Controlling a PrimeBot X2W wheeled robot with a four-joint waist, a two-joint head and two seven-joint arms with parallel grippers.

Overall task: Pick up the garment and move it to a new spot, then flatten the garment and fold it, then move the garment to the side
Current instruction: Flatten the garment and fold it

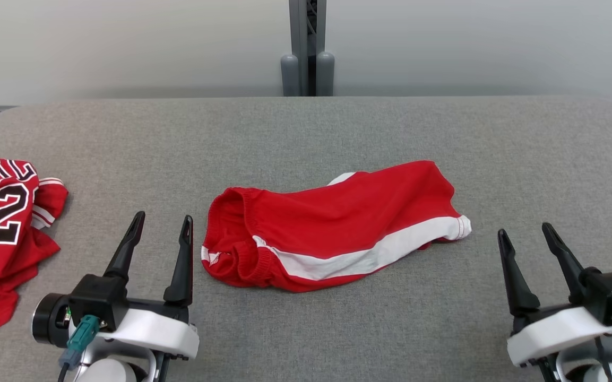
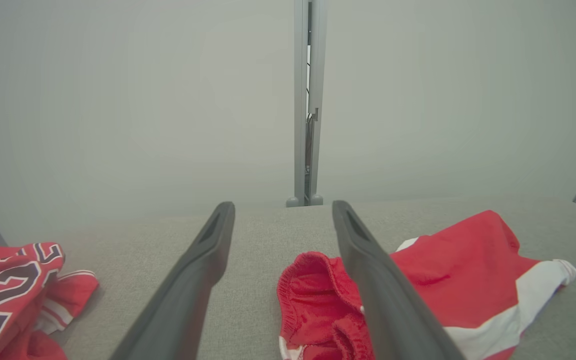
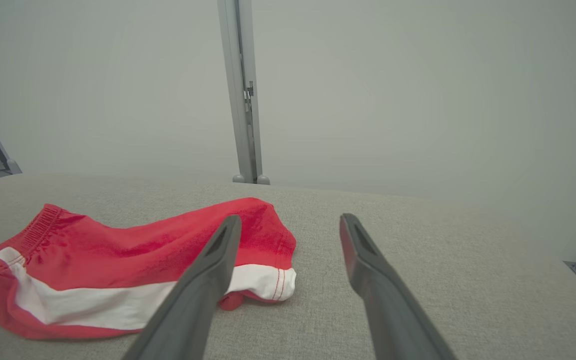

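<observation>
Well, left end effector (image 1: 164, 216) and right end effector (image 1: 523, 228) gape empty — the red, white-banded garment (image 1: 337, 223) lies rumpled.

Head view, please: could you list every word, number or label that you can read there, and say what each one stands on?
"2": a large dark digit with a white outline, on the crumpled red jersey at the table's left edge.
Arched block letters above the digit: broken up by folds and the picture's edge, not readable with certainty.
Red shorts with the white stripe: no text to be seen.
</observation>
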